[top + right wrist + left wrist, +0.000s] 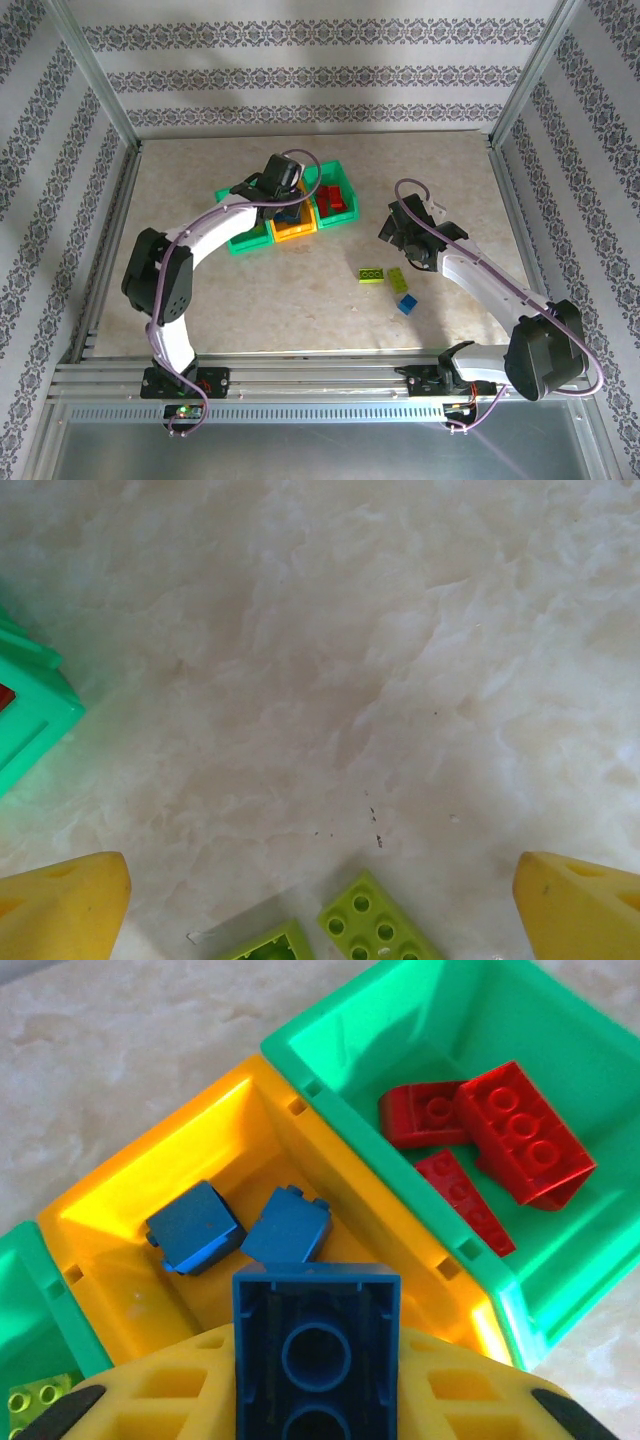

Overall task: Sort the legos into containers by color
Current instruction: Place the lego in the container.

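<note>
Blue brick (pixel 316 1305) clamped in the left gripper (pixel 315 1405) hung over the yellow bin (pixel 120 1210); the right gripper (pixel 320 905) gaped empty. Dropped off-centre, that brick could bounce into the green bin (pixel 335 1065).

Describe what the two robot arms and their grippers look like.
Both the left arm and the right arm have curved white links, bulky black joint housings and a purple cable looped alongside. The left gripper and right gripper have yellow plastic fingers, the left's moulded with open ribbed pockets.
</note>
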Controlling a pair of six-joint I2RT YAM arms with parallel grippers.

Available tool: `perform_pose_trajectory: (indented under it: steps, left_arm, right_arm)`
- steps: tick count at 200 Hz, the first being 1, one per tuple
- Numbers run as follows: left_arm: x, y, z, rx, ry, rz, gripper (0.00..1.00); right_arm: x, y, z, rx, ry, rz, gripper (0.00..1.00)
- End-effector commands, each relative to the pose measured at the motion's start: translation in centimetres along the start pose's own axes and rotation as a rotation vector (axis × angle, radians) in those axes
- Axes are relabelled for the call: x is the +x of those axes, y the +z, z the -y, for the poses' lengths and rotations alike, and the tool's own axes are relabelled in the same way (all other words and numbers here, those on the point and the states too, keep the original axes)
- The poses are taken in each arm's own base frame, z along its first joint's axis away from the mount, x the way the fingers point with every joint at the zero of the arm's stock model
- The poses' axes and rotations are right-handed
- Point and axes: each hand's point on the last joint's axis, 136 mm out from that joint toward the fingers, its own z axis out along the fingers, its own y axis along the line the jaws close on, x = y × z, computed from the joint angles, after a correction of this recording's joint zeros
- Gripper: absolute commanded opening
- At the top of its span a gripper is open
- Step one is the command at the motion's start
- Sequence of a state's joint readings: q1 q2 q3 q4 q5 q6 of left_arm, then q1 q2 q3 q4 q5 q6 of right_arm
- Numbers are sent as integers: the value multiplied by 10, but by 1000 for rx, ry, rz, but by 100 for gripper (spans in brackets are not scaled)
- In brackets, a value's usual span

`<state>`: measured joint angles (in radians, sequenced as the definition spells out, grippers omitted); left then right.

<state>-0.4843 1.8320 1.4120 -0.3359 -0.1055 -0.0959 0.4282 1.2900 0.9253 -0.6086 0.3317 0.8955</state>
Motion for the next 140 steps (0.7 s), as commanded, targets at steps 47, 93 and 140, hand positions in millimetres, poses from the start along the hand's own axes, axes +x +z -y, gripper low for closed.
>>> perform_pose_trajectory:
  steps: [47,93,140]
  left_arm:
    - [11,12,-14,-3,-61,-70,20]
    - [10,8,-21,-8,-83,-58,20]
    - [14,17,-24,-8,-96,-73,36]
  right_arm:
    - [-6,-4,-5,-10,5,16,98]
    - [-6,-3,-6,-9,7,14,98]
    - [-5,-2,-7,-8,5,10,98]
